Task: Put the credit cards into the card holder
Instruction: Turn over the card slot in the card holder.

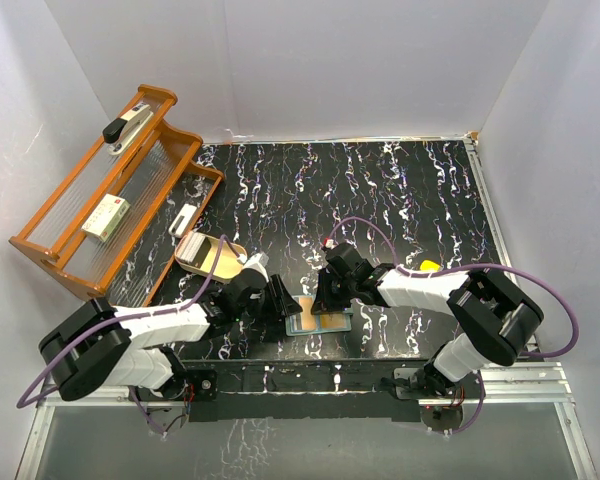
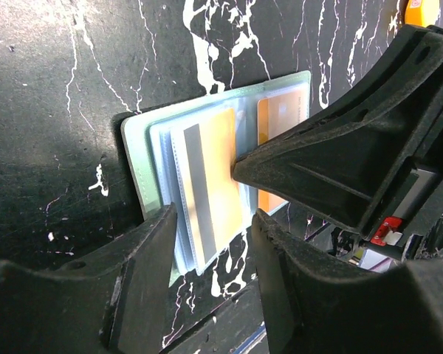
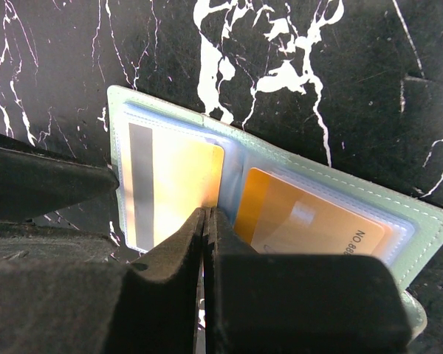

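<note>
The card holder [image 1: 321,321] lies open on the black marbled table, its teal slotted inside up; it also shows in the left wrist view [image 2: 136,144] and the right wrist view [image 3: 428,217]. An orange credit card with a grey stripe [image 3: 170,184] [image 2: 214,173] sits in its left sleeves. A second orange card [image 3: 317,221] [image 2: 280,114] sits in the right sleeves. My right gripper [image 3: 208,214] [image 1: 327,296] is shut, its tips pressing at the striped card's inner edge by the fold. My left gripper [image 2: 214,243] [image 1: 283,300] is open and empty, its jaws over the holder's left end.
A tan oval dish [image 1: 208,256] holding pale cards stands behind the left arm. A wooden rack [image 1: 120,200] fills the far left. A small yellow object [image 1: 430,265] lies behind the right arm. White walls enclose the table.
</note>
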Robot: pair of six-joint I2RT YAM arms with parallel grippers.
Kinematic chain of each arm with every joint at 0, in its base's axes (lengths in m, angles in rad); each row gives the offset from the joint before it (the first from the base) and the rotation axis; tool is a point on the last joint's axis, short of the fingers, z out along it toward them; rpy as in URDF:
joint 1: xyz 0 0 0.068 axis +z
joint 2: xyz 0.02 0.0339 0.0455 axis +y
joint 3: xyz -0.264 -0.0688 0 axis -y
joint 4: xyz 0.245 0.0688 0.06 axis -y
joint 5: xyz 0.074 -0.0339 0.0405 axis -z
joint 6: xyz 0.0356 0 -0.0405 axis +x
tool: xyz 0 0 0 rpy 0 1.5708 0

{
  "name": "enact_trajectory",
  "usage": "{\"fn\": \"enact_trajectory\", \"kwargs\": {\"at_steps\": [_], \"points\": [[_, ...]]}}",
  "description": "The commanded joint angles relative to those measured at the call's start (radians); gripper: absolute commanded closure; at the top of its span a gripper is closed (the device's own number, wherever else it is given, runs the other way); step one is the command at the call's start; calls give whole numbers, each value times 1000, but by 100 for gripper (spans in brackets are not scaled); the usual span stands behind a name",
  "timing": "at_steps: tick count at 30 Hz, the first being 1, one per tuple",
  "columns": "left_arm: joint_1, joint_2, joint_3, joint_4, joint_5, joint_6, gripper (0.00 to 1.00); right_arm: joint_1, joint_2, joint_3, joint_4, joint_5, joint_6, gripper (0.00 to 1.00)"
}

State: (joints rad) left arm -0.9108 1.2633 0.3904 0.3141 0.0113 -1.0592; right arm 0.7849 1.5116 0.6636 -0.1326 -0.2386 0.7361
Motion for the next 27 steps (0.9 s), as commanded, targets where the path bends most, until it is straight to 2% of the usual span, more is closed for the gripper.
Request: {"fn": "enact_trajectory", "kwargs": {"at_steps": [1, 18, 21, 27], "points": [[8, 11, -9, 44, -6, -4, 57, 7, 21, -24, 14, 41, -7, 100], [7, 39, 0, 120, 45, -15, 68, 6, 15, -25, 14, 44, -7, 100], [8, 40, 13, 115, 53, -11, 74, 7, 6, -24, 13, 45, -5, 100], [8, 74, 82, -13, 44, 43, 94, 7, -46, 0, -33, 78, -9, 98]]}}
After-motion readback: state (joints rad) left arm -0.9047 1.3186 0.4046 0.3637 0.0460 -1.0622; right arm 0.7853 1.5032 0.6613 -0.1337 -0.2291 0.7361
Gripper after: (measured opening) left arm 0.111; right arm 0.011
